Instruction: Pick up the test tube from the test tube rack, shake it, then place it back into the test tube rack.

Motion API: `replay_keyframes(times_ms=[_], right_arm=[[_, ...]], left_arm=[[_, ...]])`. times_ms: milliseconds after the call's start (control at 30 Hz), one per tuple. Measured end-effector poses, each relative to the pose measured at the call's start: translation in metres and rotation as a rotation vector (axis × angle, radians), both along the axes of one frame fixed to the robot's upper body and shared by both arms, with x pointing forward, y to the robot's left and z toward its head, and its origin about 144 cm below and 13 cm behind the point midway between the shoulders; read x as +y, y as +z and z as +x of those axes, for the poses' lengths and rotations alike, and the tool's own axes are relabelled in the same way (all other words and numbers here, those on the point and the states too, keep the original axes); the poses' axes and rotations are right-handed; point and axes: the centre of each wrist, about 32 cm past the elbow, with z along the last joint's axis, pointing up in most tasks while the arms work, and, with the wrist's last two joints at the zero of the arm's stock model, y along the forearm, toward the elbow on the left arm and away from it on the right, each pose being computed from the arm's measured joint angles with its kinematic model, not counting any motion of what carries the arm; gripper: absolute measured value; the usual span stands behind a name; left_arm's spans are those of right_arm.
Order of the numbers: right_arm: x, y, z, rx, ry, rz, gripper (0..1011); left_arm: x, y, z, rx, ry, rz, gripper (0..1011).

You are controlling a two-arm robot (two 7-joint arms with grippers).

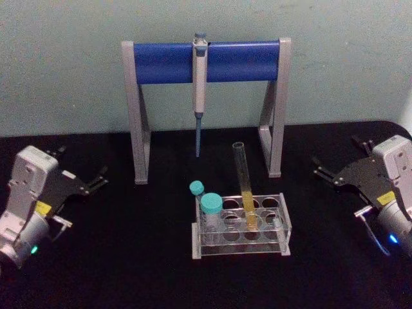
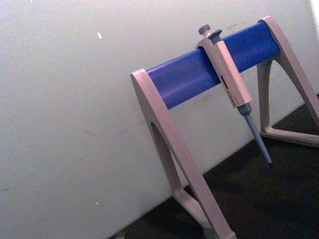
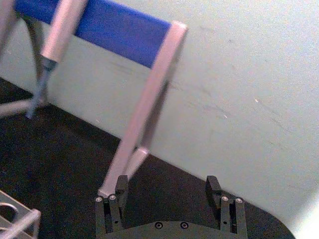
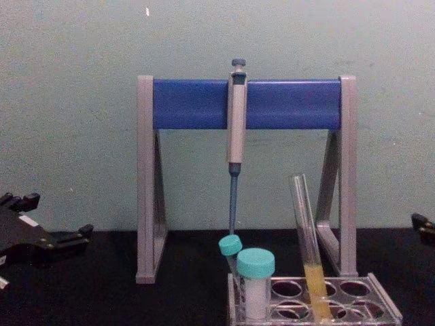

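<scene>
The test tube (image 1: 244, 183), long, clear and uncapped with yellow liquid in its lower part, stands leaning in the clear test tube rack (image 1: 283, 225) at the table's middle; the chest view shows the test tube (image 4: 307, 227) in the rack (image 4: 384, 311) too. My left gripper (image 1: 84, 164) rests open at the far left, well away from the rack, and appears as the left gripper (image 4: 58, 216) in the chest view. My right gripper (image 1: 336, 158) sits open at the far right with nothing between its fingers (image 3: 121, 186). A corner of the rack (image 3: 22, 219) shows in the right wrist view.
Two teal-capped tubes (image 1: 210, 206) stand in the rack's left end. Behind the rack a grey-and-blue pipette stand (image 1: 161, 62) holds a hanging pipette (image 1: 200, 84), its tip above the table. Black tabletop lies free on both sides of the rack.
</scene>
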Motion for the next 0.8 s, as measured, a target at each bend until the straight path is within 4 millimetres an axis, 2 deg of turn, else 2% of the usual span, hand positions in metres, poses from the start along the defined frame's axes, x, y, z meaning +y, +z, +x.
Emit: replay_keyframes(times_ms=[233, 800], right_arm=[[0.005, 0.005, -0.001, -0.02, 0.108, 0.036, 1000], [0.029, 0.013, -0.002, -0.016, 0.353, 0.119, 1000]], left_arm=[[0.0, 0.0, 0.0, 0.0, 0.0, 0.0, 1001], [0.0, 0.0, 0.0, 0.0, 0.0, 0.0, 1001]])
